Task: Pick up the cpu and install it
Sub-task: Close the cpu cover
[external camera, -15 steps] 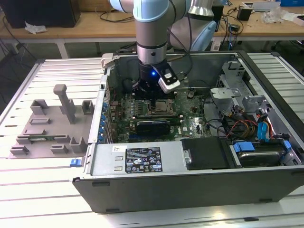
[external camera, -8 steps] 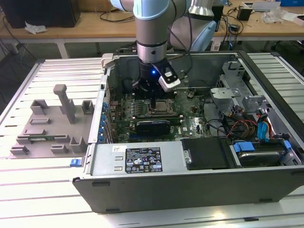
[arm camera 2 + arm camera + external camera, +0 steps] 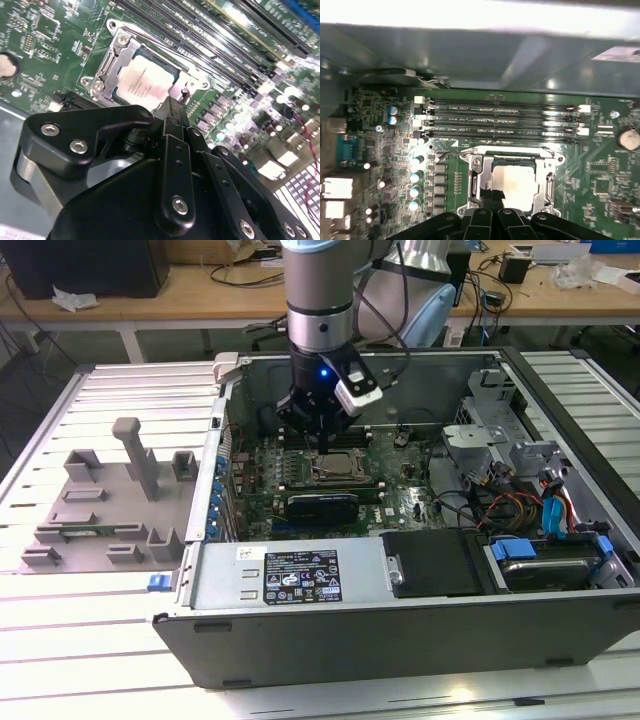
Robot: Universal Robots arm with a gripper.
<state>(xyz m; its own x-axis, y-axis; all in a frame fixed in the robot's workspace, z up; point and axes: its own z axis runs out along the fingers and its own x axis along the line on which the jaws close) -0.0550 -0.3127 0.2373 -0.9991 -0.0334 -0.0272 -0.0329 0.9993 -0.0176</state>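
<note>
The cpu (image 3: 145, 82) (image 3: 515, 180) is a shiny silver square lying flat inside the socket frame (image 3: 112, 60) (image 3: 476, 180) on the green motherboard. In the exterior view the cpu (image 3: 340, 468) sits in the middle of the open computer case (image 3: 400, 640). My gripper (image 3: 318, 445) hangs straight over it, tips just above the chip's left edge. In both wrist views the black fingers (image 3: 175, 107) (image 3: 491, 196) meet at a narrow point with nothing between them, so the gripper is shut and empty. The fingers hide a small part of the cpu's edge.
Long memory slots (image 3: 500, 120) run beside the socket. A power supply (image 3: 290, 575) and a drive bay with coloured cables (image 3: 540, 510) lie toward the exterior view's front and right. A grey fixture tray (image 3: 110, 500) stands outside the case on the exterior view's left.
</note>
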